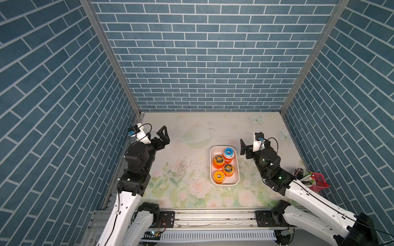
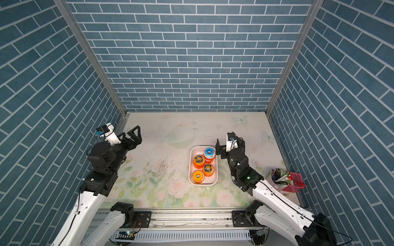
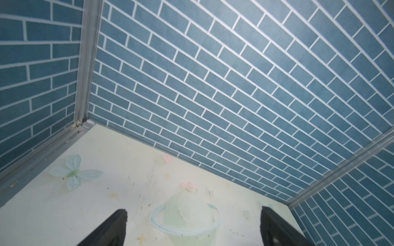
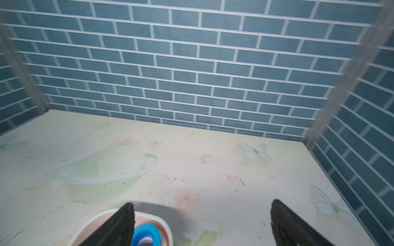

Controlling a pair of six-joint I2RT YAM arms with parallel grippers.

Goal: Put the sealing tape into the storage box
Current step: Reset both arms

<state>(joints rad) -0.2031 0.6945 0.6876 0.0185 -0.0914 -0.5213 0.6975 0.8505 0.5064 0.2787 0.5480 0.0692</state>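
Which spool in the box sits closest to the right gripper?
The blue-topped spool, at the far corner of the storage box, beside the right gripper; the other three are orange-rimmed.

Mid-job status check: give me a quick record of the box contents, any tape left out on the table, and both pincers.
storage box: white tub, right of centre on the table
tape in box: four tops visible: blue-faced spool, black-faced spools, orange spool
tape outside box: none seen
left pincer: open, empty, well away from the box
right pincer: open, empty, beside the box's far end
other: pink mesh basket at the right edge
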